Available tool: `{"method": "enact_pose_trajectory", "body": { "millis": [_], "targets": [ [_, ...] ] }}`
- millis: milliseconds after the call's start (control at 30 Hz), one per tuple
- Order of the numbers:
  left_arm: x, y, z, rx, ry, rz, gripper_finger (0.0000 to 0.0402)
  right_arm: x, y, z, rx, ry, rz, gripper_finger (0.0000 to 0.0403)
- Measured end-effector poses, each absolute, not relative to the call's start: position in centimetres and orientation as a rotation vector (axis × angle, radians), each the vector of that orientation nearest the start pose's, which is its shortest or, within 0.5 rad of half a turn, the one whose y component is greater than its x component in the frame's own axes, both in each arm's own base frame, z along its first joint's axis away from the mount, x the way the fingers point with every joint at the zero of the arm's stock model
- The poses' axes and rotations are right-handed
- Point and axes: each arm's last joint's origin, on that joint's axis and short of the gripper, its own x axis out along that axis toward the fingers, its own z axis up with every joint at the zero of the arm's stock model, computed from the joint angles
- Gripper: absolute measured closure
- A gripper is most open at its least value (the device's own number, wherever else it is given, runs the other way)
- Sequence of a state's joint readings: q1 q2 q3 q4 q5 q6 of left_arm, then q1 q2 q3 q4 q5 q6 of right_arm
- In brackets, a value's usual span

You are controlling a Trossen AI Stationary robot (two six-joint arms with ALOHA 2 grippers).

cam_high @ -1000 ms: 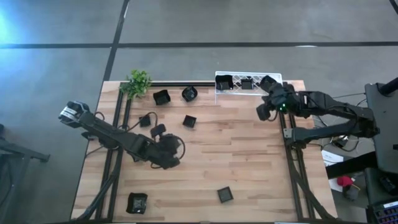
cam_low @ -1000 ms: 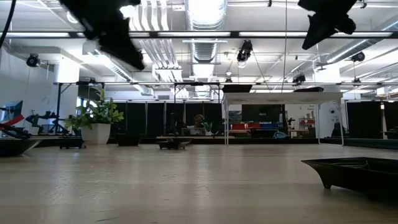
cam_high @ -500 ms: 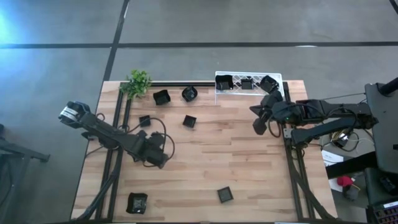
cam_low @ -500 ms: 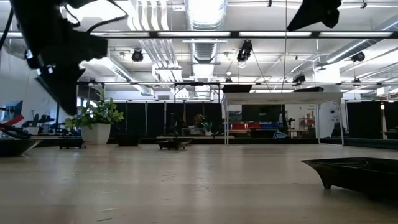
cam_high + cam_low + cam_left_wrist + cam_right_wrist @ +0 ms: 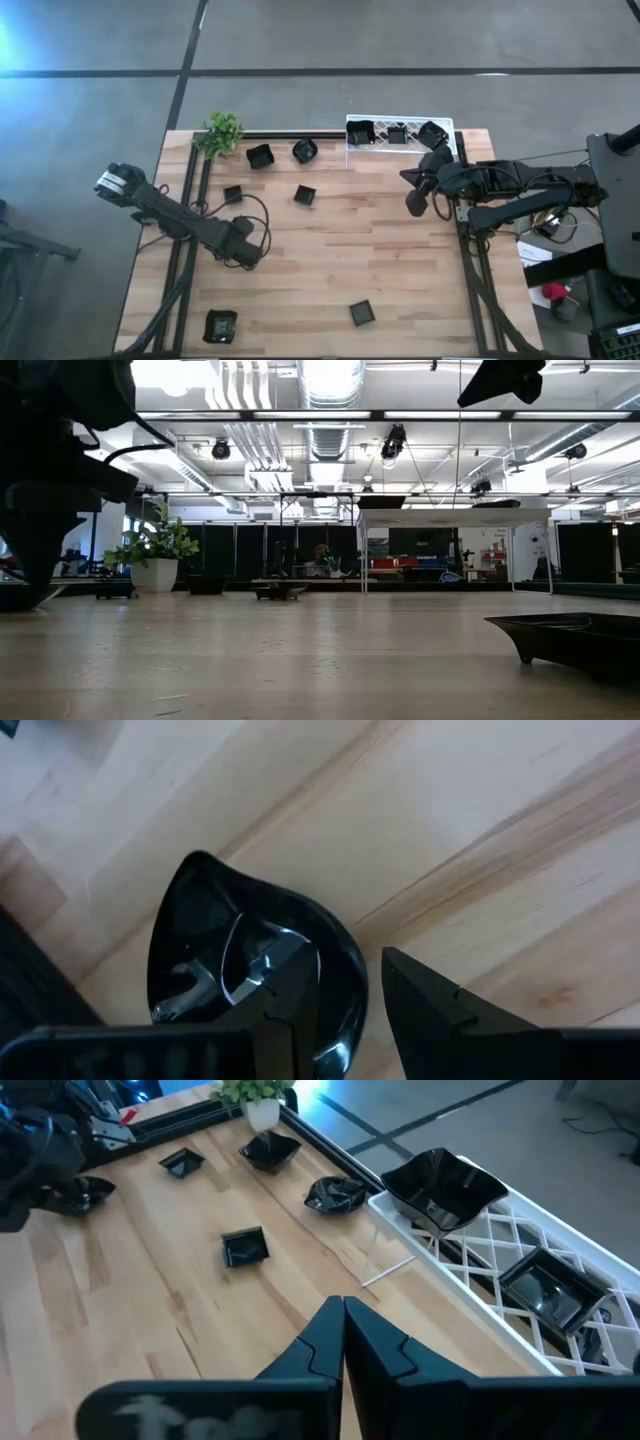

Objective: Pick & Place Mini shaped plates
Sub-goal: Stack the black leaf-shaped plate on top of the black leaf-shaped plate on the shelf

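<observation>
Fingers (image 5: 290,1010) straddle plate (image 5: 200,935) rim; left gripper (image 5: 345,1010) covers it overhead

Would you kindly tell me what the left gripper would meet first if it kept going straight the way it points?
Most likely the glossy black teardrop-shaped dish: the left gripper is open astride its rim, with bare wooden table beyond.

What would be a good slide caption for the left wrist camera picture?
Left gripper straddles the rim of a glossy black mini plate on the wooden table.
</observation>
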State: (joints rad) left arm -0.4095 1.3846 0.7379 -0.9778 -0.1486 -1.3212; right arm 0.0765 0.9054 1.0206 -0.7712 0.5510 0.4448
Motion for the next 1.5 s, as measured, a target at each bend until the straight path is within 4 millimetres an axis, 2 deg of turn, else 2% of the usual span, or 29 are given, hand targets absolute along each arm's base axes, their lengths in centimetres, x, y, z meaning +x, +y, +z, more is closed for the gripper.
{"method": "enact_pose_trajectory", "body": {
  "millis": [800,933,1033,1200,1500],
  "targets": [
    [17.3,-7.1,15.1,-0.597,1.400,0.829,0.0294,16.7,-0.2,34.3,0.217,0.513,-0.585,0.0394],
    [17.1,-7.0,14.7,-0.599,1.408,0.830,0.0308,16.7,-0.2,34.3,0.215,0.514,-0.584,0.0394],
    [17.1,-7.1,14.8,-0.592,1.412,0.821,0.0334,16.7,-0.2,34.3,0.215,0.514,-0.584,0.0394],
    [17.6,-7.3,15.3,-0.536,1.423,0.739,0.0392,16.7,-0.2,34.3,0.215,0.514,-0.584,0.0394],
    [20.1,-8.0,18.4,-0.419,1.277,0.621,0.0401,16.7,-0.2,34.2,0.214,0.514,-0.584,0.0394]
  ]
}}
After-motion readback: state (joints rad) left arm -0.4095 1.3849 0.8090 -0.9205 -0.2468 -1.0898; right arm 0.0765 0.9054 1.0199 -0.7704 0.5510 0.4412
